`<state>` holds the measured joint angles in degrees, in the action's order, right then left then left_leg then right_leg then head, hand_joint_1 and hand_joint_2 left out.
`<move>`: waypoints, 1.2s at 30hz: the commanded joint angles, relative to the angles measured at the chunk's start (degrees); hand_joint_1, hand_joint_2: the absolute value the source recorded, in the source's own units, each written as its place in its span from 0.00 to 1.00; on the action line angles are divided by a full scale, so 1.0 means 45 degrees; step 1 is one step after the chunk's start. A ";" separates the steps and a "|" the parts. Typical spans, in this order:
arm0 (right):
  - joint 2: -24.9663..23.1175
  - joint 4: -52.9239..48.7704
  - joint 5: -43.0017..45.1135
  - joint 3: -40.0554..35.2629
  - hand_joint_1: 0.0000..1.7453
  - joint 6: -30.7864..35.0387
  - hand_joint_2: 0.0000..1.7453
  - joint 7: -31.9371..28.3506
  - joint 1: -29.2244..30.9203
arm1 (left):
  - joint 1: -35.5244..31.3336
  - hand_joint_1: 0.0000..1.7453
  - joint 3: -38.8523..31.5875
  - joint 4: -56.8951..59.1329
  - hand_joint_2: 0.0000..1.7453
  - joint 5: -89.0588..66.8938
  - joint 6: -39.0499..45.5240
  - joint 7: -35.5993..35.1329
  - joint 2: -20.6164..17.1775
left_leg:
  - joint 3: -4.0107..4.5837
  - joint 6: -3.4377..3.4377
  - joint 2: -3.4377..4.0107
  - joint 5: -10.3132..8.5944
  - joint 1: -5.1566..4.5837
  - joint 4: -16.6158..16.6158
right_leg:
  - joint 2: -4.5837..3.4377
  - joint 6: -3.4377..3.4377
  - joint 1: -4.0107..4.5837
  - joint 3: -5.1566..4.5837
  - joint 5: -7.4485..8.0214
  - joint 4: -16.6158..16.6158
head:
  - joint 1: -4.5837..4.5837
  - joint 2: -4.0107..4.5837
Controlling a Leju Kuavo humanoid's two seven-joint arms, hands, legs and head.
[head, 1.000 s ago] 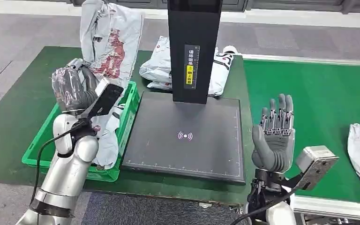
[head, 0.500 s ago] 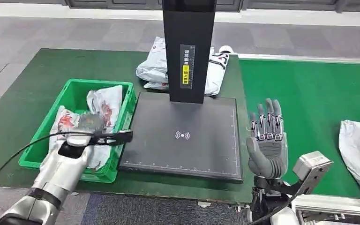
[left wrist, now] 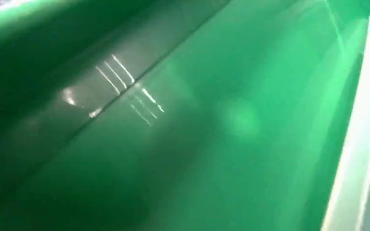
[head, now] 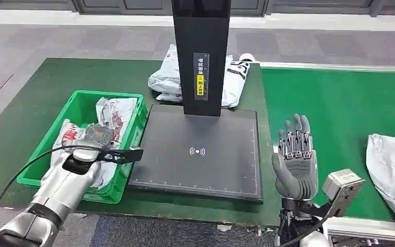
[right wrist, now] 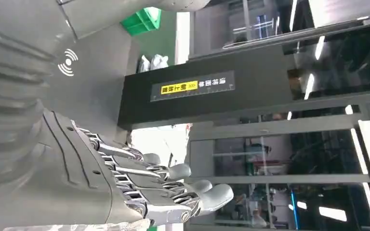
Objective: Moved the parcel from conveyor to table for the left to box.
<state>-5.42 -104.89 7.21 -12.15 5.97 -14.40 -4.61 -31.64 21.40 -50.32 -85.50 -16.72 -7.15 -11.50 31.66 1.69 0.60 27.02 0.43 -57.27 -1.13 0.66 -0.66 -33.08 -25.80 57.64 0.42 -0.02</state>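
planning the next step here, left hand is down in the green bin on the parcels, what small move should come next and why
Probably lift the left hand up out of the bin. The parcel already lies inside among the others, so the boxing step looks done. The right hand is open and upright beside the scanner pad, with another parcel waiting on the conveyor. I cannot tell whether the left hand grips anything.

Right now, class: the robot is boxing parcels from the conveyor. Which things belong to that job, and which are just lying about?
Part of the job:
green crate
parcels in the crate
parcel on the conveyor
left hand
right hand

Lying about:
black scanner stand
scanner pad
parcels behind the stand
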 commanded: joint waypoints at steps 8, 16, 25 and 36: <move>-0.0477 -0.0183 -0.0236 0.0973 0.00 0.0109 1.00 0.0048 -0.0173 | 0.0454 0.00 0.0588 -0.0642 0.00 -0.0999 0.1548 -0.2156 0.0050 | -0.0049 0.0027 -0.0007 -0.0013 0.0008 0.0111 | 0.0020 0.0054 0.0011 0.0018 -0.0010 -0.0055 | 0.0000 0.0005; -0.0534 -0.0850 -0.0516 0.1326 0.00 0.0726 1.00 0.0129 -0.0548 | -0.0242 0.00 -0.0376 -0.2850 0.00 -0.0469 0.4552 -0.1814 0.1806 | -0.0003 0.0060 -0.0156 -0.0073 0.0032 0.0028 | 0.0174 0.0061 0.0035 -0.0099 0.0001 -0.0013 | -0.0005 0.0005; -0.0426 -0.0698 -0.0526 0.1158 0.00 0.1231 1.00 0.0088 -0.0322 | -0.0106 0.00 -0.0520 -0.4015 0.00 0.0772 0.7079 -0.1734 0.1956 | 0.0051 0.0029 -0.0170 -0.0086 0.0008 -0.0011 | 0.0188 0.0025 0.0035 -0.0110 0.0029 -0.0014 | 0.0005 0.0005; 0.0010 -0.0119 -0.0348 0.0523 0.00 0.1977 1.00 0.0021 0.0062 | 0.0536 0.00 -0.1887 -0.5929 0.00 -0.0063 1.0408 -0.2410 0.1755 | 0.0065 0.0019 -0.0130 -0.0081 0.0002 0.0001 | 0.0146 0.0022 0.0015 -0.0137 0.0041 -0.0023 | 0.0000 0.0000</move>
<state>-6.75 -109.00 5.03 -9.79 13.16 -14.27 -6.71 -30.37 18.69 -72.74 -83.95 22.04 -17.70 -3.72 31.92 1.82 -0.12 26.69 0.42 -57.30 -0.38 0.78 -0.62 -33.64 -25.70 57.61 0.42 -0.02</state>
